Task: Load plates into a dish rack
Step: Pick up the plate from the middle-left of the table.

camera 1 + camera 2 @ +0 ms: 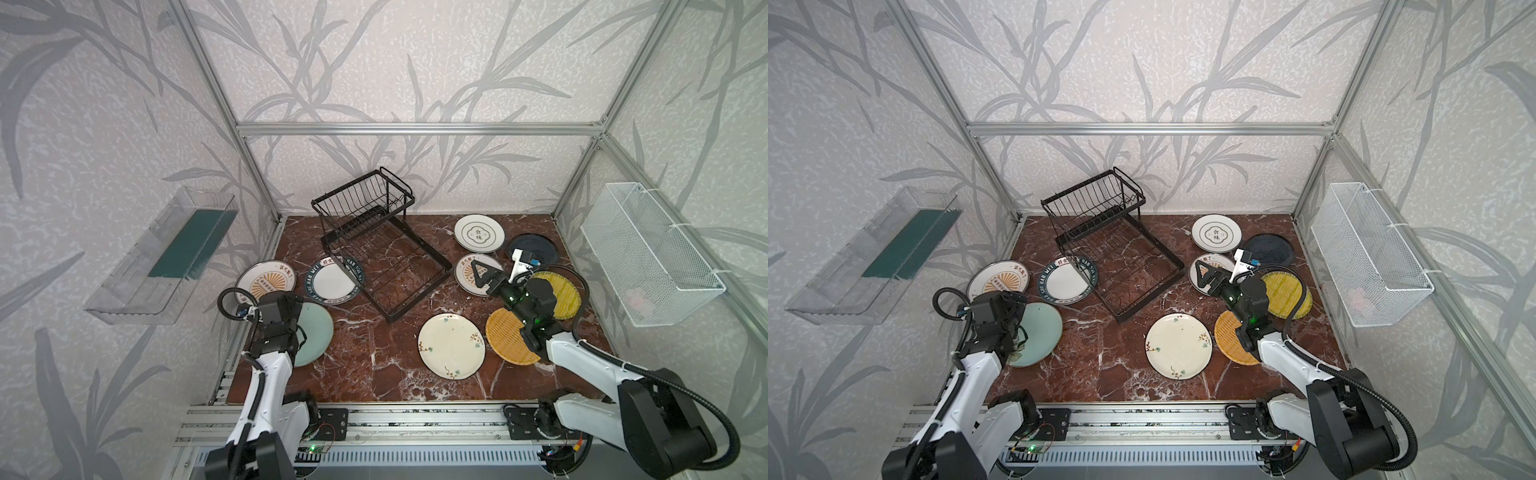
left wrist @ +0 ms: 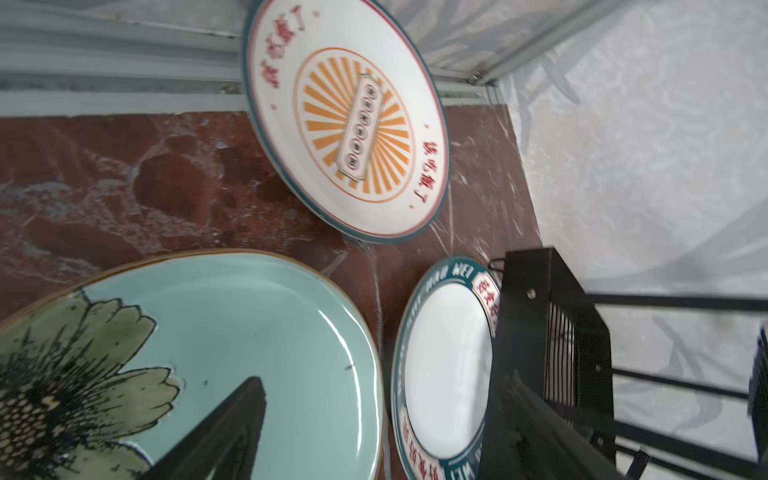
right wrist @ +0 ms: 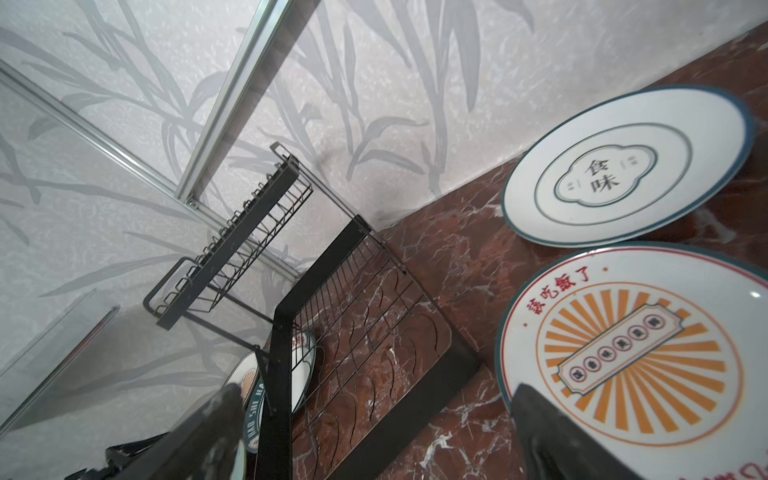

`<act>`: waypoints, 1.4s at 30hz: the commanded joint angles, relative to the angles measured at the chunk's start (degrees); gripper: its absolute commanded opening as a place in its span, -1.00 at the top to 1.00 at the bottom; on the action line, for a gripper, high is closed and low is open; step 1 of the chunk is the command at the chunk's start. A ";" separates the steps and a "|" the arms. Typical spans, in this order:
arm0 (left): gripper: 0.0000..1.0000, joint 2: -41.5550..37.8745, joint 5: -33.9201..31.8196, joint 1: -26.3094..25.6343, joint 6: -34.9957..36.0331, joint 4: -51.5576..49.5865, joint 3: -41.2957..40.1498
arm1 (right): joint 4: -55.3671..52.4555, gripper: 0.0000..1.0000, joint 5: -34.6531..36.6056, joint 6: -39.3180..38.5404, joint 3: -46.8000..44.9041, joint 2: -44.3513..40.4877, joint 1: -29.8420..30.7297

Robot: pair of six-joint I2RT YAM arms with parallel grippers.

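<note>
Left fingers (image 2: 232, 432) gape empty astride green plate (image 2: 270, 332) rim; right fingers (image 1: 488, 279) gape empty over sunburst plate (image 3: 623, 353)

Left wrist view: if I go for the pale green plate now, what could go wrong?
The pale green glazed round plate lies flat on the red marble tabletop, so the left gripper's open fingers may skid off its rim. The white plate with a dark lettered rim lies close beside it; a finger could knock it. That white plate sits partly under the black wire dish rack, so a shove might shift the rack.
</note>
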 commanded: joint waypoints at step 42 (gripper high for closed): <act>0.12 47.96 26.42 26.19 -4.07 42.59 6.55 | 6.84 -0.98 -8.82 -2.50 -0.37 1.07 10.09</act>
